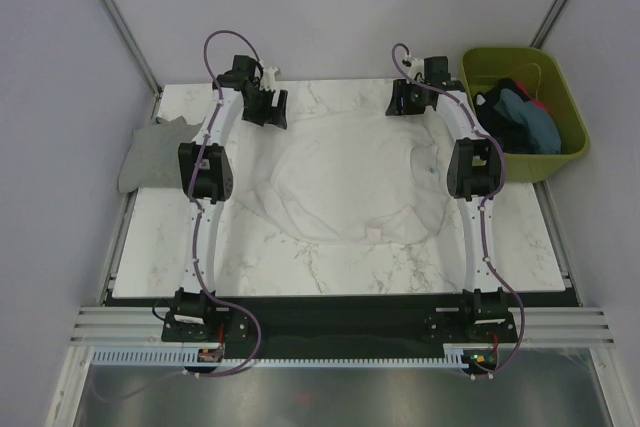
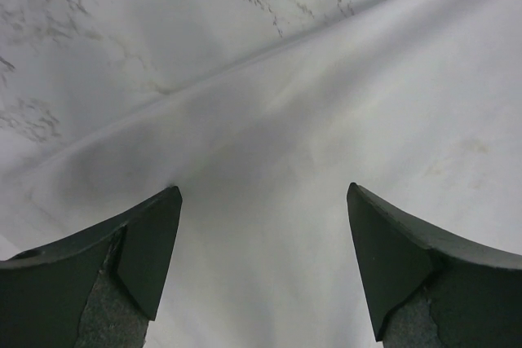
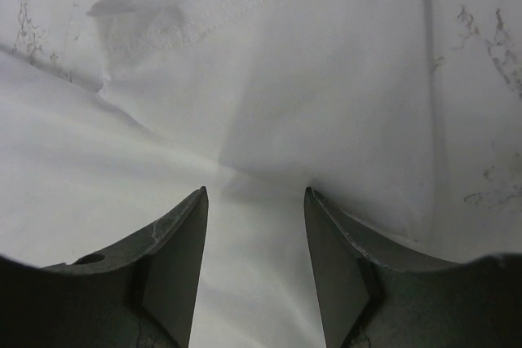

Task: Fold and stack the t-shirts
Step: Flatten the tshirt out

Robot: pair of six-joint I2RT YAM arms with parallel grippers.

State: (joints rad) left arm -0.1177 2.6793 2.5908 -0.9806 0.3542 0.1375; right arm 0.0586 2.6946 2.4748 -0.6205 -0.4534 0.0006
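1. The large white t-shirt (image 1: pixel 350 177) lies spread and wrinkled in the middle of the marble table (image 1: pixel 300 272).
2. It has a small blue mark (image 1: pixel 433 167) near the neck and a pale square label (image 1: pixel 373 233) at the near hem; both are too small to read.
3. The left gripper (image 2: pixel 261 193) hangs over the shirt's far left part, its jaws wide apart and holding nothing.
4. The right gripper (image 3: pixel 254 193) is over the far right part, its jaws parted more narrowly, with only cloth below.
5. A grey t-shirt (image 1: pixel 155 152) lies at the table's left edge.
6. Blue-teal and dark shirts (image 1: pixel 515 117) are piled in the olive-green bin (image 1: pixel 560 162) on the right.
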